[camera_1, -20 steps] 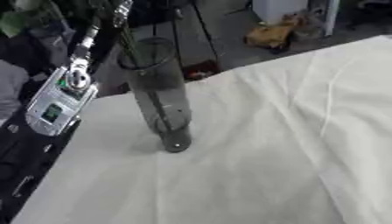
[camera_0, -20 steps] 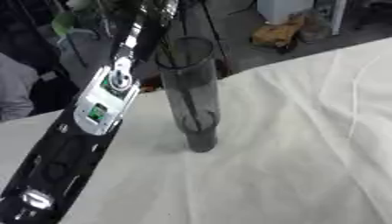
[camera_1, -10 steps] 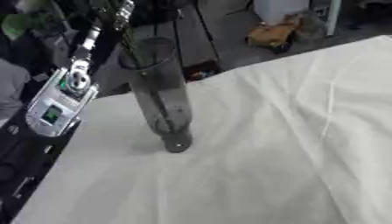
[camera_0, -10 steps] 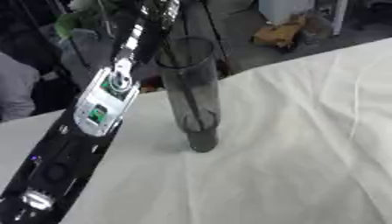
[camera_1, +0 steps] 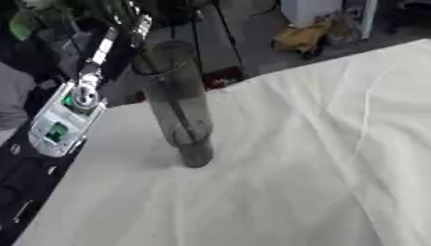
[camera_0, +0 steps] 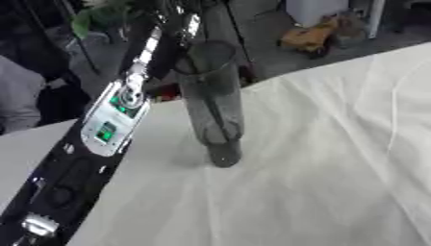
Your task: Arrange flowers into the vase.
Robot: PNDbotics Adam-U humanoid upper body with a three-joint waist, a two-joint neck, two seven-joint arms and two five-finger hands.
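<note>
A tall dark glass vase (camera_0: 212,103) stands upright on the white cloth. My left arm (camera_0: 107,126) runs from the lower left corner up to the vase's mouth. My left hand (camera_0: 175,20) sits just above and behind the rim, partly cut off by the top edge, fingers curled on a flower stem. The thin stem (camera_1: 182,122) slants down inside the vase toward its base. Green leaves (camera_1: 32,20) of the flower show at the top left, beside the hand. My right hand appears in neither view.
The white wrinkled tablecloth (camera_0: 336,158) covers the table to the right of and in front of the vase. Beyond the far table edge is a dark floor with a yellow-orange object (camera_0: 313,34) and stand legs. A grey sleeve (camera_0: 17,93) shows at the left edge.
Almost nothing differs: my left forearm has shifted slightly downward in view, and the vase stands where it was with the stem inside.
</note>
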